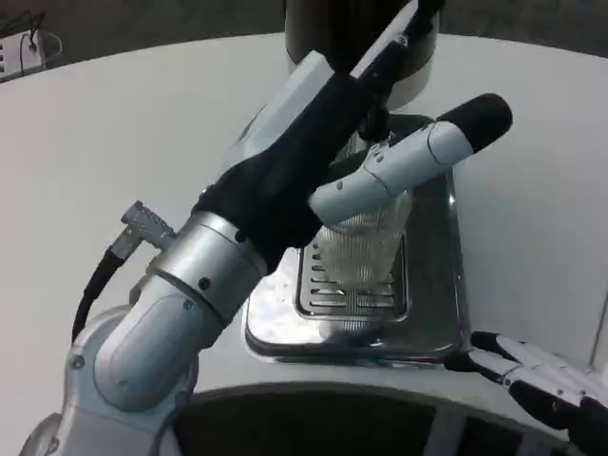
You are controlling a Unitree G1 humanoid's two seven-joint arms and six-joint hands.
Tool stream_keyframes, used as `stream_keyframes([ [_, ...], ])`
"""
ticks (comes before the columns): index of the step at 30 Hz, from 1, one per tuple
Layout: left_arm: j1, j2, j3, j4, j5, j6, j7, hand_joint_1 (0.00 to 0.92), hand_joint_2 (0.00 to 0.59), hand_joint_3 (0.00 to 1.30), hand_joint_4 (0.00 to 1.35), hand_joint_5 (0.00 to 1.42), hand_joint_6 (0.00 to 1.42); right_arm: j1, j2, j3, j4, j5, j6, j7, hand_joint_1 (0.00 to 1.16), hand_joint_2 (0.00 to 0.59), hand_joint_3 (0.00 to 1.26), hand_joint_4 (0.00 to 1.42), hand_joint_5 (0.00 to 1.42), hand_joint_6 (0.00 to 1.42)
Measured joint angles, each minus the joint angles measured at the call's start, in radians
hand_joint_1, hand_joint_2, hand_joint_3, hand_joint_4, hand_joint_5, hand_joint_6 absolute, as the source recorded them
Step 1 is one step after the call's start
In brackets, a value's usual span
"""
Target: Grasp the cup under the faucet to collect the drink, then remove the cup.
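Seen from above, a white desk (pixel 123 142) carries a shiny metal drip tray (pixel 437 323) with a slotted grate, sitting near the desk's near edge. A clear ribbed cup (pixel 361 249) stands upright on the grate, below the dark base of a drink dispenser (pixel 399 57) at the tray's far end — the faucet itself is hidden behind the arm. The left robot hand (pixel 380 152) reaches in from the desk's near left corner, its silver forearm crossing the picture diagonally. Its fingers are open above the cup: one white, black-tipped finger (pixel 418 152) extends over the cup's upper part, and the dark palm hovers over the cup's left side. The right robot hand (pixel 541 375) hovers at the desk's near right corner, just beside the tray — its white and black fingers are flat and slightly apart, holding nothing.
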Motion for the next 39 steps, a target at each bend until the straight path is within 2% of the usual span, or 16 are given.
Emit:
stream_keyframes([
  [10,-0.022,0.019,-0.030,0.050,0.049,-0.016,-0.025,0.000,0.040,0.00,0.00,0.00,0.09,0.004,0.000,-0.003,0.000,0.014,-0.003,-0.001,0.42,0.467,0.11,0.00,0.00,0.03],
  [20,-0.031,0.054,-0.033,0.080,0.109,-0.062,-0.059,0.000,0.040,0.00,0.00,0.00,0.09,-0.029,-0.004,0.054,0.000,-0.016,0.025,-0.002,0.42,0.467,0.11,0.00,0.00,0.03],
  [28,-0.047,0.094,-0.045,0.131,0.152,-0.170,-0.099,0.000,0.041,0.00,0.00,0.00,0.09,-0.074,-0.011,0.095,0.000,-0.031,0.074,-0.002,0.42,0.467,0.11,0.00,0.00,0.03],
  [39,-0.053,0.096,-0.059,0.197,0.172,-0.275,-0.109,0.000,0.041,0.00,0.00,0.00,0.09,-0.096,-0.022,0.111,0.000,-0.028,0.124,-0.002,0.42,0.467,0.11,0.00,0.02,0.03],
])
